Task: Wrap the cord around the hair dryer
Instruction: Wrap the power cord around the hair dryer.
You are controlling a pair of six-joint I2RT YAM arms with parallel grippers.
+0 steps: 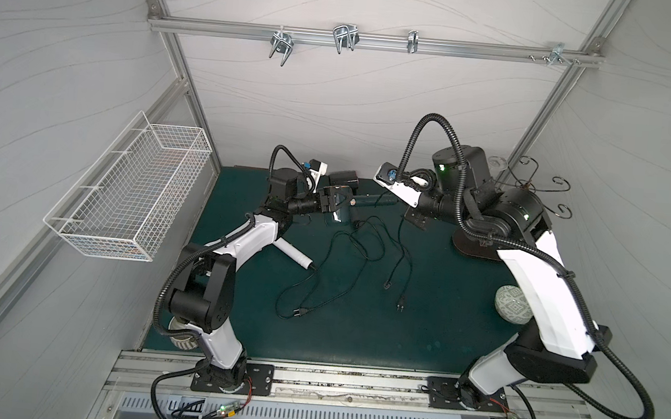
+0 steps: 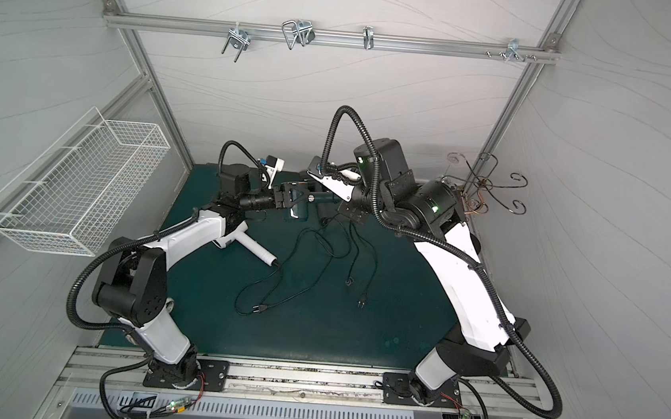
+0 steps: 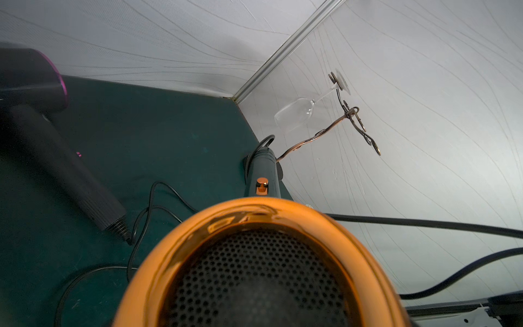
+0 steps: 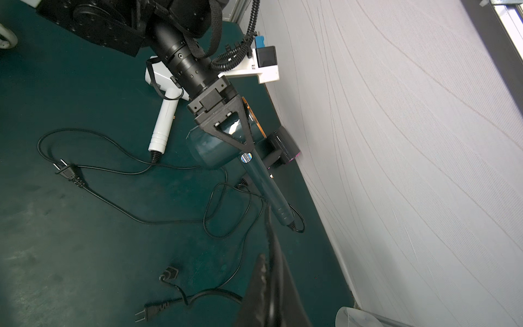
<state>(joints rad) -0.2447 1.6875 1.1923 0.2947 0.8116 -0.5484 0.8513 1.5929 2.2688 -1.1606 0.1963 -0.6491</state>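
Note:
A dark teal hair dryer (image 4: 218, 150) with a copper rear ring (image 3: 254, 215) is held up over the back of the green mat (image 1: 356, 336), its handle (image 1: 372, 201) pointing right. My left gripper (image 1: 336, 204) (image 2: 295, 201) (image 4: 235, 136) is shut on the dryer's body. The cord (image 4: 300, 223) leaves the handle's end and lies in loose loops (image 1: 368, 238) on the mat. My right gripper (image 1: 415, 221) (image 2: 352, 214) (image 4: 267, 249) is shut, just beside the handle's end. A cord runs behind its fingers; I cannot tell whether it is pinched.
A white hair dryer (image 1: 292, 252) and a black one with a purple ring (image 3: 56, 158) lie close by, their cords and plugs (image 1: 300, 312) tangled mid-mat. A wire basket (image 1: 127, 196) hangs left. A glass rack (image 1: 535, 186) and a patterned bowl (image 1: 512, 304) stand right.

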